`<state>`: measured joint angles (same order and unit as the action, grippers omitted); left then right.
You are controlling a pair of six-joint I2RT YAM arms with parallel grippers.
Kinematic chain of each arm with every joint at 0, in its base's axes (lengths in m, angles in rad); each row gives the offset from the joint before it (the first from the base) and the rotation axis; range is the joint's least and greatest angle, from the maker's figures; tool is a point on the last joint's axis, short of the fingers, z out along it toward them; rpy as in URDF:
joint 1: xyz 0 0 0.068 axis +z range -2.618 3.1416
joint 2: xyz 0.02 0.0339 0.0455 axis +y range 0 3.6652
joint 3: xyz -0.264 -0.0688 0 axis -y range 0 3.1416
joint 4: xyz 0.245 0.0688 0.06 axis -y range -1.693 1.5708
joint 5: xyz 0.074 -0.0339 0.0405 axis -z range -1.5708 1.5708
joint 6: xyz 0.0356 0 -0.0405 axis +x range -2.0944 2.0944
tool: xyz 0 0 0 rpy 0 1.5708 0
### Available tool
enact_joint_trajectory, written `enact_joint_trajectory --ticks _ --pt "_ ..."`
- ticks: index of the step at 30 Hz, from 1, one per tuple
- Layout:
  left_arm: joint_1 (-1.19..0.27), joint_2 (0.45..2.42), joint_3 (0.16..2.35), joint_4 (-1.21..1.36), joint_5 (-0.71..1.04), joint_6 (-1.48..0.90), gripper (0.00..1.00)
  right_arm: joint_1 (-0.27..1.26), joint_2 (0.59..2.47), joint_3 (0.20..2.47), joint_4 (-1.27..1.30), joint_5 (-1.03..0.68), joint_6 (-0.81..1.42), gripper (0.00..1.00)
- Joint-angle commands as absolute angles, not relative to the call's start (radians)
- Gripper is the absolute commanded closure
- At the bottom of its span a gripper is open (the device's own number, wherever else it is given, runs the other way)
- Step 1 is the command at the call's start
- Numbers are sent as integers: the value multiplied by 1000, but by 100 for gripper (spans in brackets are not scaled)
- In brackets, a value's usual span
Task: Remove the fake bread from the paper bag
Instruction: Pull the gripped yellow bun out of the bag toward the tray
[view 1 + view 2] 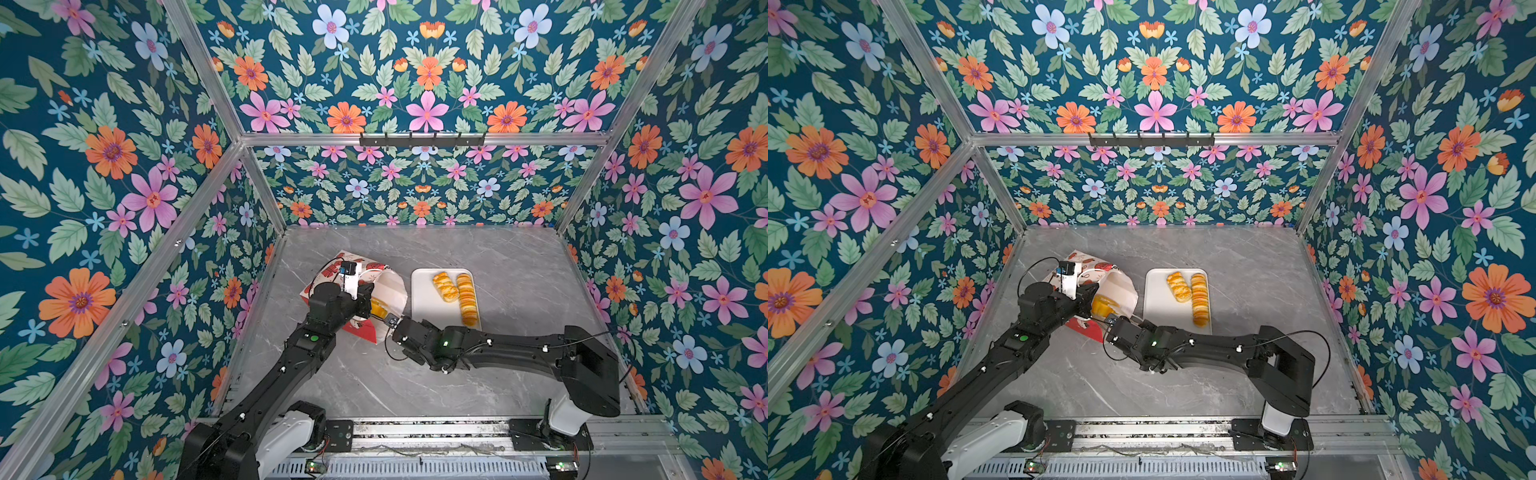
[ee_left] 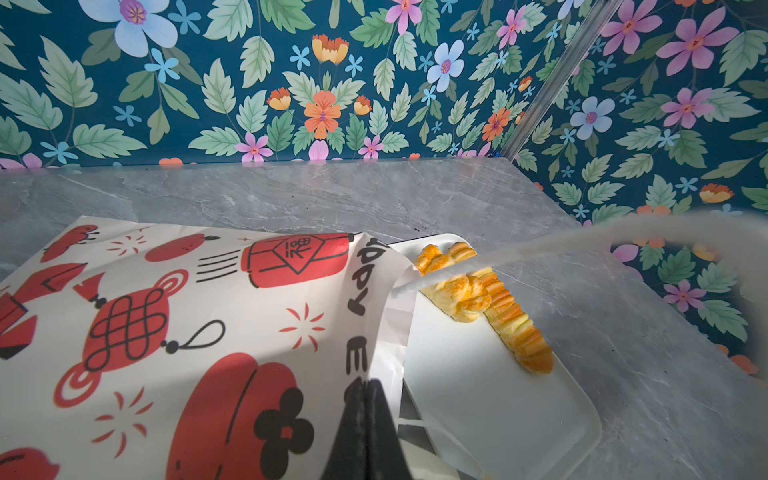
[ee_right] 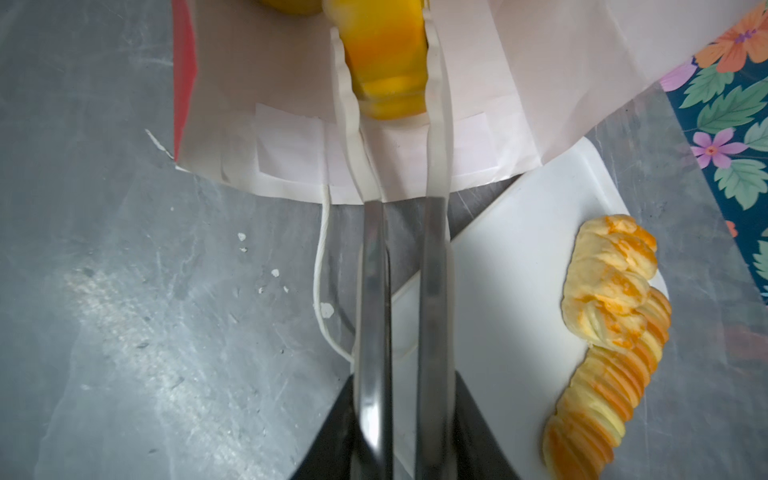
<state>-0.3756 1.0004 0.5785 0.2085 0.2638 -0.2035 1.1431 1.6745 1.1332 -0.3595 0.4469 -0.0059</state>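
Top views, layout: grey marble worktop (image 1: 519, 270) inside flower-papered walls. The paper bag (image 1: 390, 289) lies on its side left of centre, its mouth facing a white tray (image 1: 428, 316) just beside it.
Top views, bread already out: a croissant-like twist (image 1: 445, 286) and a long ridged loaf (image 1: 467, 299) lie side by side on the tray, touching.
Top views, arms: the left end effector (image 1: 368, 293) sits at the rim of the bag's mouth. The right end effector (image 1: 384, 314) reaches into the mouth from the near side, at a glossy yellow pastry (image 1: 377, 306).
Left wrist view, grip: the left end effector (image 2: 365, 384) is narrow, jaws pressed together on the bag's (image 2: 187, 311) printed upper rim, seemingly holding the mouth open. A blurred cord handle (image 2: 582, 237) loops close to the lens.
Right wrist view, grip: the right end effector (image 3: 386, 41) is narrow. Its white-tipped fingers (image 3: 345, 83) are closed on either side of the glossy yellow pastry (image 3: 384, 79), which lies on the white lining just inside the mouth.
Right wrist view, deeper in: a sliver of another yellow piece (image 3: 291, 5) shows at the frame edge.
Progress: judged partway. Two pieces are out and a third is gripped but not yet clear of the bag. At least one more appears to remain, and the full count inside cannot be told.
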Motion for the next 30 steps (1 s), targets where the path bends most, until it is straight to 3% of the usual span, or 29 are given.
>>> enact_joint_trajectory --ticks 1,30 --pt "-376 999 581 239 246 -202 100 1120 1606 1122 -385 360 74 75" --pt "-376 988 540 290 108 -206 100 737 1098 799 -372 -297 553 74"
